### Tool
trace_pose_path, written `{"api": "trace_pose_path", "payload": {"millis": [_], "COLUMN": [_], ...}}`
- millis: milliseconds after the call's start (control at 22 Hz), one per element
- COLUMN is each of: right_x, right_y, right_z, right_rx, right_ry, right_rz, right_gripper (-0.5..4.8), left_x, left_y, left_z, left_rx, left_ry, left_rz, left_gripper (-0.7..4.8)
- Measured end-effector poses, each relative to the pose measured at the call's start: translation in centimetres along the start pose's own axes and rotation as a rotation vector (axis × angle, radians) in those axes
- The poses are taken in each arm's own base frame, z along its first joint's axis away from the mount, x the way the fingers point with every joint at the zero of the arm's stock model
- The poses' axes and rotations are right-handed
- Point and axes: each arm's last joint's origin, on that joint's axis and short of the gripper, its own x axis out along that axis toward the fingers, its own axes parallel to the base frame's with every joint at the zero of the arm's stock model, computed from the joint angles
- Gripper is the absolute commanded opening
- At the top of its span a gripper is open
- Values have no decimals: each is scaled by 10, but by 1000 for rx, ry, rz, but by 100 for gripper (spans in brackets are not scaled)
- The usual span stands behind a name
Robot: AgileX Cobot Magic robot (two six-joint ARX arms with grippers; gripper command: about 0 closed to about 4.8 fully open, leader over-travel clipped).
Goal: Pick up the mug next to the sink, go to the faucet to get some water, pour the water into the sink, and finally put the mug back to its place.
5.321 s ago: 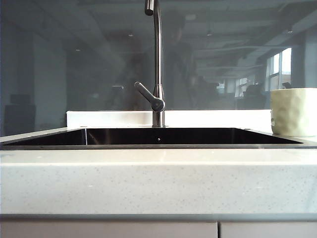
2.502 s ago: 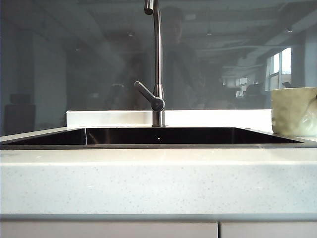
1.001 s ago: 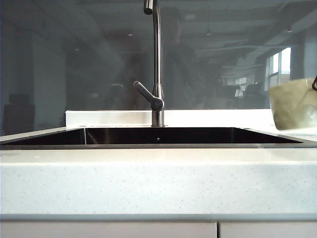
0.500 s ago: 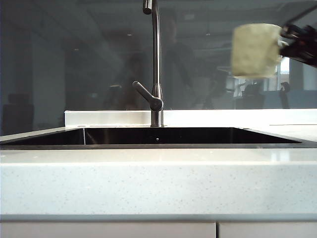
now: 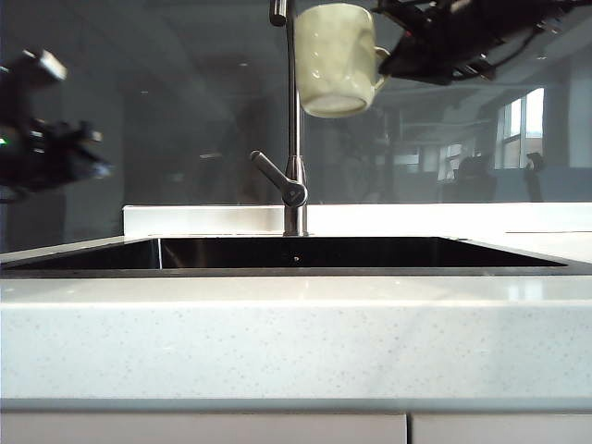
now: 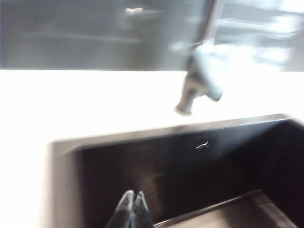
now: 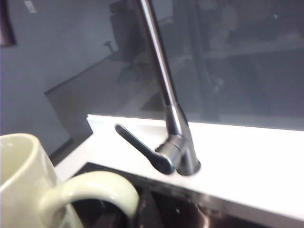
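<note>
mug (image 5: 334, 60): now upright, high beside the faucet (image 5: 294, 120) neck — earlier further right and lower
right gripper (image 5: 400, 57): pinching the mug's handle
left gripper (image 6: 132, 209): newly arrived over the sink (image 5: 92, 260) — fingers pressed together

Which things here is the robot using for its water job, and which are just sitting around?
For the job:
- mug, held up high by the right claw
- faucet
- sink
- left claw, shut over the sink

Just around:
- white counter
- glass wall behind

No readable text, label or number anywhere.
</note>
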Motion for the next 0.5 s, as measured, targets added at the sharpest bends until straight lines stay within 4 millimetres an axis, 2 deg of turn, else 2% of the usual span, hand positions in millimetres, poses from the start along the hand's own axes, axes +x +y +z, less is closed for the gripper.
{"api": "trace_pose_path", "payload": {"millis": [45, 182, 227, 318, 409, 455, 500], "right_x": [3, 8, 10, 13, 17, 22, 25], "right_y": [4, 7, 7, 8, 8, 9, 11], "right_z": [4, 11, 12, 11, 10, 10, 10], "right_rx": [-3, -9, -9, -7, -4, 0, 2], "right_ry": [-14, -43, -46, -41, -22, 1, 10], "right_rz": [6, 1, 0, -1, -9, -9, -5], "right_gripper": [-5, -5, -5, -5, -5, -5, -5], "left_x": [28, 72, 94, 118, 147, 168, 180], "left_y": [13, 33, 41, 47, 51, 52, 52], "left_z": [1, 1, -1, -3, -5, -8, -8], "left_rx": [-28, -54, -67, -84, -95, -104, -99], "left_ry": [-11, -41, -56, -66, -80, -89, -99], "left_rz": [-80, -180, -220, -279, -362, -430, -458], "left_gripper": [131, 225, 225, 227, 276, 293, 309]}}
